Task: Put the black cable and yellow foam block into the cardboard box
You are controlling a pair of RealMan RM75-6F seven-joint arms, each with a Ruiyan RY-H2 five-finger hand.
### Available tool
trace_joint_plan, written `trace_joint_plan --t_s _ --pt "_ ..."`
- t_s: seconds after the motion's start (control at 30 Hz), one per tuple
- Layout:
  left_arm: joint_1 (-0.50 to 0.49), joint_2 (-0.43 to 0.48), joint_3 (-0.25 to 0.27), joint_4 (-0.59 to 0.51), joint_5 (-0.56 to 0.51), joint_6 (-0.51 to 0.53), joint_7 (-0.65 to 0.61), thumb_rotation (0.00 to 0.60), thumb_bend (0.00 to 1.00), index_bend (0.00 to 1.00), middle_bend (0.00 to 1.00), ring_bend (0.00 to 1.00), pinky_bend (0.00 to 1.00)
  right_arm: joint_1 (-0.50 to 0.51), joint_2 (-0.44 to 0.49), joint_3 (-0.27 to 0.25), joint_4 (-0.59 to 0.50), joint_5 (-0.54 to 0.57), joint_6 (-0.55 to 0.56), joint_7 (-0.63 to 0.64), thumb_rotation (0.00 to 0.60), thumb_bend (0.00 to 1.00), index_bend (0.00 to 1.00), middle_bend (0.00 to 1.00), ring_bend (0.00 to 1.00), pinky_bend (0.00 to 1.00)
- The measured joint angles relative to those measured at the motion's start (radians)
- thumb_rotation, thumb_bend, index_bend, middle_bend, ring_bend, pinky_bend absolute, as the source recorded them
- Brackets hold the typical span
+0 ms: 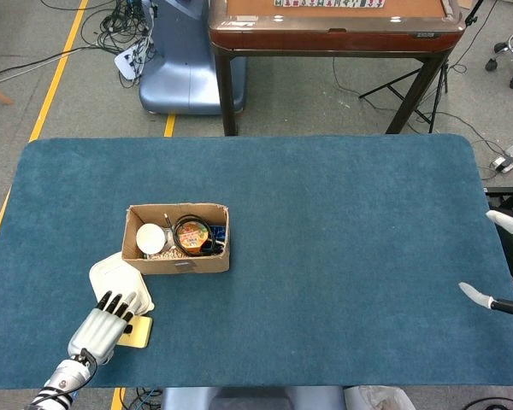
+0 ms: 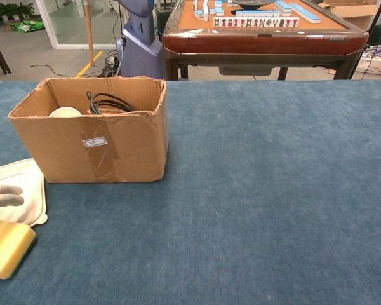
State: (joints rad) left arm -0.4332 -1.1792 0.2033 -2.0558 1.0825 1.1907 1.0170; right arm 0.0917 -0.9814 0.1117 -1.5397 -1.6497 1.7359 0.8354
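Observation:
The cardboard box (image 1: 176, 260) stands left of centre on the blue table, and the chest view shows its front wall (image 2: 95, 143). The black cable (image 1: 192, 235) lies coiled inside it, its loops showing above the rim (image 2: 108, 100). The yellow foam block (image 1: 140, 332) lies flat on the table near the front left edge (image 2: 7, 249). My left hand (image 1: 103, 320) stretches over the block's left part with fingers (image 2: 5, 196) straight and spread, tips reaching a white lid. My right hand (image 1: 494, 301) shows only at the far right edge, fingers apart and empty.
A white plastic lid (image 1: 118, 278) lies between the box and the foam block (image 2: 22, 190). A white cup (image 1: 150, 237) and other small items share the box. Beyond the table stand a mahjong table (image 1: 333, 26) and a blue machine base (image 1: 175, 68).

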Motion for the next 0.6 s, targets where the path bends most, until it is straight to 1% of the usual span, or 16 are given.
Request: trace_joint_plan --t_s 0.37,0.6 --pt "0.001 -0.033 0.004 0.039 -0.017 -0.005 -0.007 0.6 0.19 0.0 0.0 0.0 0.0 0.002 -0.001 -0.002 -0.004 -0.001 -0.006 -0.007 0.6 0.0 0.15 0.17 0.0 0.0" --pt "0.005 -0.058 0.005 0.083 0.001 -0.011 -0.04 0.6 0.19 0.0 0.0 0.0 0.0 0.002 0.0 -0.002 -0.003 0.0 -0.005 -0.004 0.6 0.0 0.15 0.17 0.0 0.0"
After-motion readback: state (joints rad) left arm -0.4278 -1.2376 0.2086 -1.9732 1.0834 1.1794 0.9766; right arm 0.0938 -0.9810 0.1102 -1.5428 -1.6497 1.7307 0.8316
